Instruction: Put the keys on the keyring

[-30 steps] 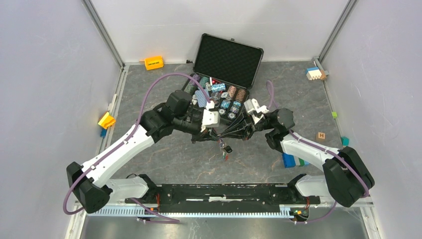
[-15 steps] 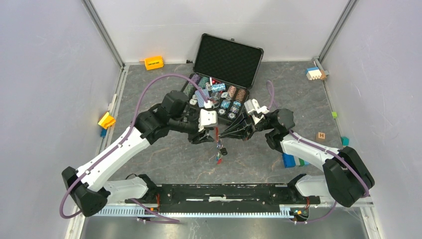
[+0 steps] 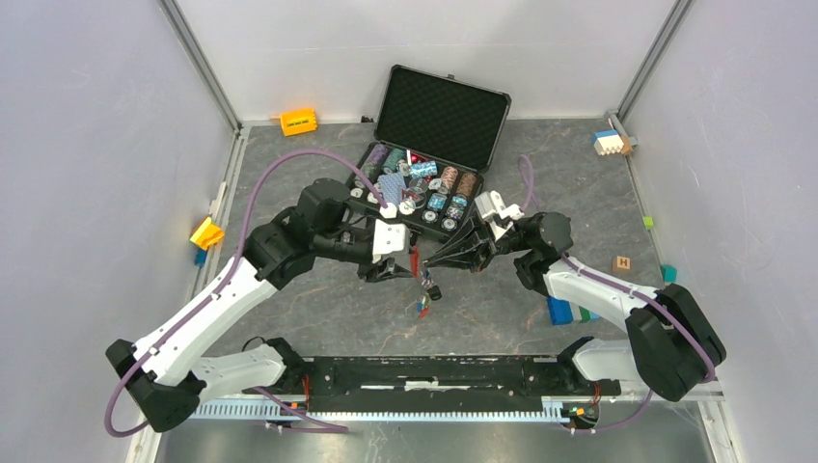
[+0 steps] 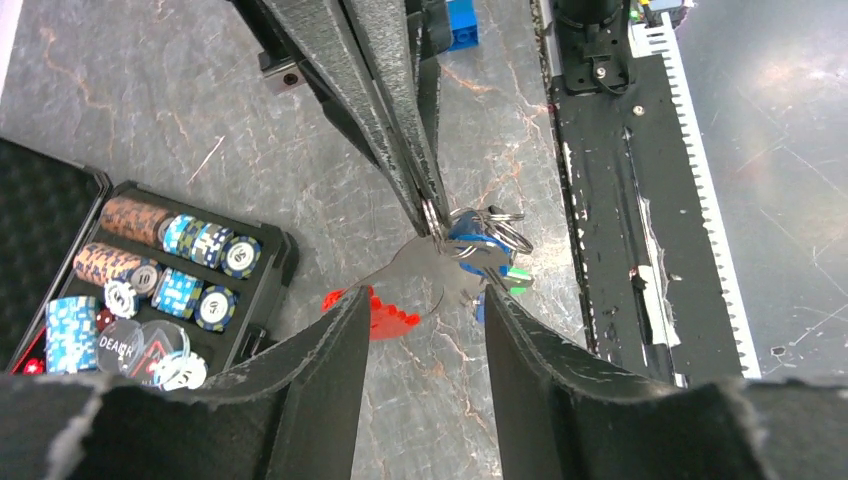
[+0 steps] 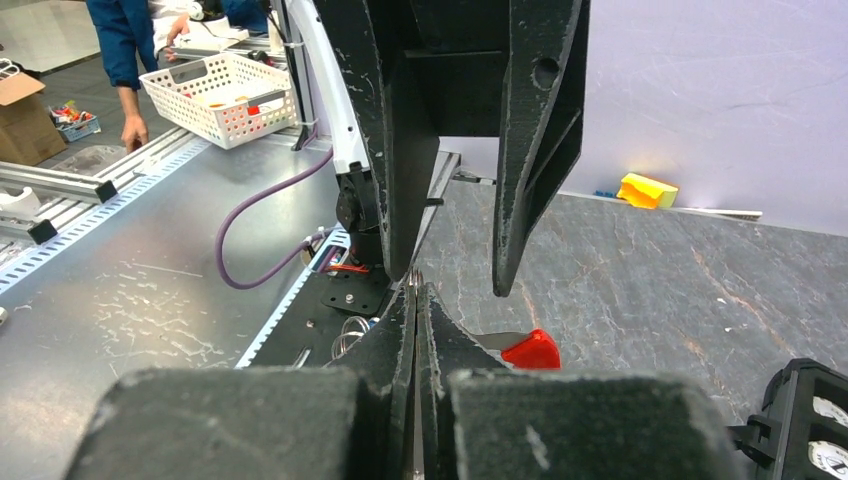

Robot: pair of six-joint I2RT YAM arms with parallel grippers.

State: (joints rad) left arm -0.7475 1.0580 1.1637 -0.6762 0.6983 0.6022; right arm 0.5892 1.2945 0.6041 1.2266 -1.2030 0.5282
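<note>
Keyring (image 4: 433,215) in right jaws; left jaws apart

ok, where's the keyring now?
Top view, table centre: keyring hangs pinched in the right gripper, near side of the chip case, left gripper open beside it.

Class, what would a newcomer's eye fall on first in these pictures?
Mid-table, the right gripper pinches the red-tagged keyring, a bunch of keys hanging with it, while the left gripper gapes open close by. Beyond them lies an open black case packed with poker chips.
</note>
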